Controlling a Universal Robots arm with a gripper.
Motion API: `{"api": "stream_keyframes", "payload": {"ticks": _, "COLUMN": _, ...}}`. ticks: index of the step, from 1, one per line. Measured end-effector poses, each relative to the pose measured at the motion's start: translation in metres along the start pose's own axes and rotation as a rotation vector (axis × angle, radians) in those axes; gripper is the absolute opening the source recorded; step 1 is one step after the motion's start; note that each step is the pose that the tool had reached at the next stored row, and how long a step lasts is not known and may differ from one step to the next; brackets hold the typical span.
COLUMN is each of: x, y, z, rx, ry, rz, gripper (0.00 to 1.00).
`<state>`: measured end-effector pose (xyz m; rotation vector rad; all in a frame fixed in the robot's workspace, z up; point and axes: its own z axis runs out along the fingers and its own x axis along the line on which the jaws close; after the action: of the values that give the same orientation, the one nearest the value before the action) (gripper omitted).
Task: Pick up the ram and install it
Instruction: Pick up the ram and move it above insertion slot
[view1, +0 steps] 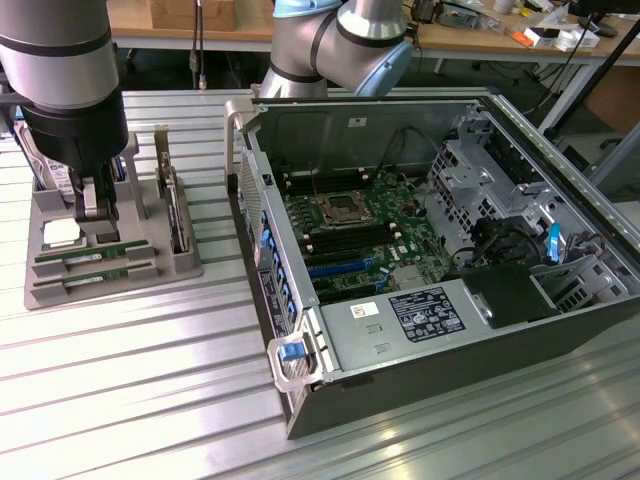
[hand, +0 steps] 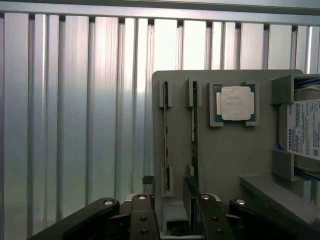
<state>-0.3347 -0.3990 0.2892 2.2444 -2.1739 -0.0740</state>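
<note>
Two green ram sticks stand on edge in a grey holder (view1: 110, 290). In the exterior view they are the nearer ram stick (view1: 95, 275) and the farther ram stick (view1: 92, 253). My gripper (view1: 96, 208) hangs just above them, open and holding nothing. In the wrist view the ram stick farther from the CPU (hand: 166, 131) runs into the gap of my gripper (hand: 171, 206), between its dark fingers (hand: 149, 212). The other ram stick (hand: 194, 131) meets the opposite finger. The open computer case (view1: 560, 330) lies at the exterior view's right, its motherboard (view1: 350, 225) showing black and blue memory slots (view1: 345, 268).
The holder also carries a square silver CPU (view1: 62, 233), seen in the wrist view as the CPU (hand: 235, 103), and an upright hard drive (view1: 178, 215) with its white label (hand: 306, 129). All of it rests on a ribbed metal table (view1: 150, 380). A cluttered wooden bench (view1: 470, 35) runs behind.
</note>
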Motion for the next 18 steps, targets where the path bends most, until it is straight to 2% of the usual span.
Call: {"api": "stream_keyframes", "payload": {"ticks": 18, "x": 0.000, "y": 0.0023, "z": 0.0139, "rx": 0.0001, "ry": 0.0000, "rz": 0.000, "gripper": 0.36}}
